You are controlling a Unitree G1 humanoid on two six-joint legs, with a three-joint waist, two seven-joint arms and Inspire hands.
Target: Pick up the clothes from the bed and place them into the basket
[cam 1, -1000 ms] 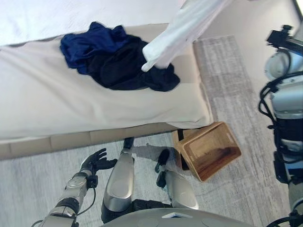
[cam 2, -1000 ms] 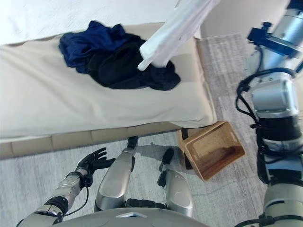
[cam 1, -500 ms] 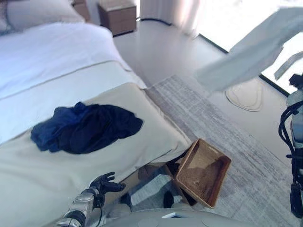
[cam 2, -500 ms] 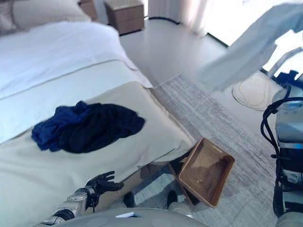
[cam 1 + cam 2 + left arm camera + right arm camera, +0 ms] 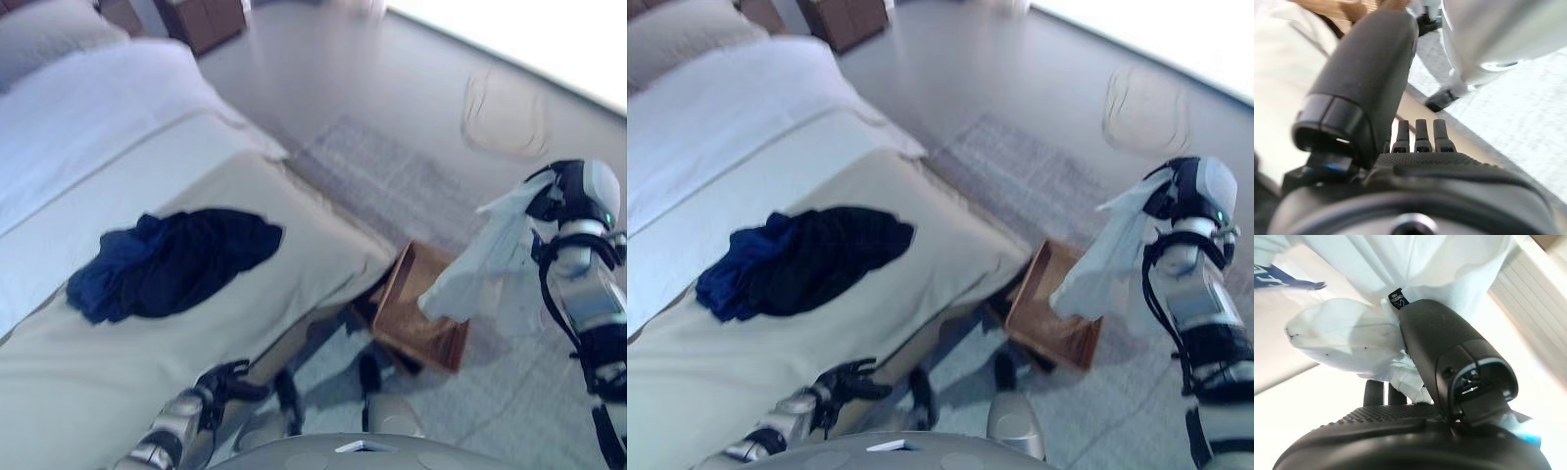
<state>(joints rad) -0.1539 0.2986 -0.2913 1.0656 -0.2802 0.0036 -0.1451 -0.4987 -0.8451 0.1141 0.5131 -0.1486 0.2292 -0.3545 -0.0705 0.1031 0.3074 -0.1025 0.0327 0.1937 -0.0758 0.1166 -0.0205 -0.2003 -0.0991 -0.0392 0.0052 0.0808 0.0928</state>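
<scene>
My right hand [image 5: 551, 193] is shut on a white garment [image 5: 478, 262] that hangs down over the wooden basket [image 5: 416, 313] on the floor beside the bed. In the right wrist view the thumb [image 5: 1449, 362] presses the white cloth [image 5: 1361, 338] against the fingers. A heap of dark blue and black clothes [image 5: 171, 262] lies on the beige bed cover [image 5: 88, 382]. My left hand [image 5: 227, 384] hangs low at the bed's near edge, fingers relaxed and empty; the left wrist view shows its straight fingers [image 5: 1422, 134].
A grey rug [image 5: 392, 166] lies beside the bed under the basket. A wooden nightstand [image 5: 201, 18] stands at the far end near the white bedding [image 5: 88, 108]. A round pale object [image 5: 505, 108] lies on the floor further out.
The camera has shifted. My right hand has come down with the white garment from high up to just above the basket. The left hand stays low by the bed.
</scene>
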